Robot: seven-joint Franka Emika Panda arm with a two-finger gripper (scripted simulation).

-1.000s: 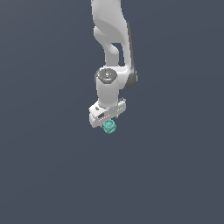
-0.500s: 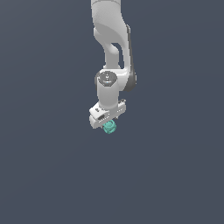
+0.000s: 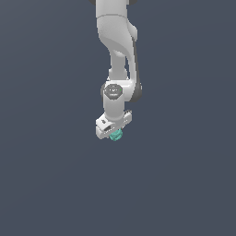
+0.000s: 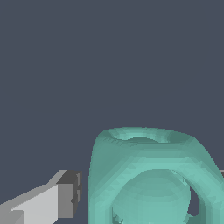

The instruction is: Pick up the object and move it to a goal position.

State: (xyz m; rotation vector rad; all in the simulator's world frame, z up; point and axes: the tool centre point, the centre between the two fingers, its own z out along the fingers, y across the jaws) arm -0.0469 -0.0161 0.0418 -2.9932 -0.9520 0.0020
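ball: teal lumpy ball (image 3: 115, 134) sits right under the white gripper (image 3: 115, 133), half hidden.
jaws: open around the ball, one finger (image 4: 48, 202) visible, other cropped.

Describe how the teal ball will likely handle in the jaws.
The teal ball looks rounded, so it may roll if released. Its grooves and hollows could help the gripper keep hold. It is small beside the gripper, so probably light.
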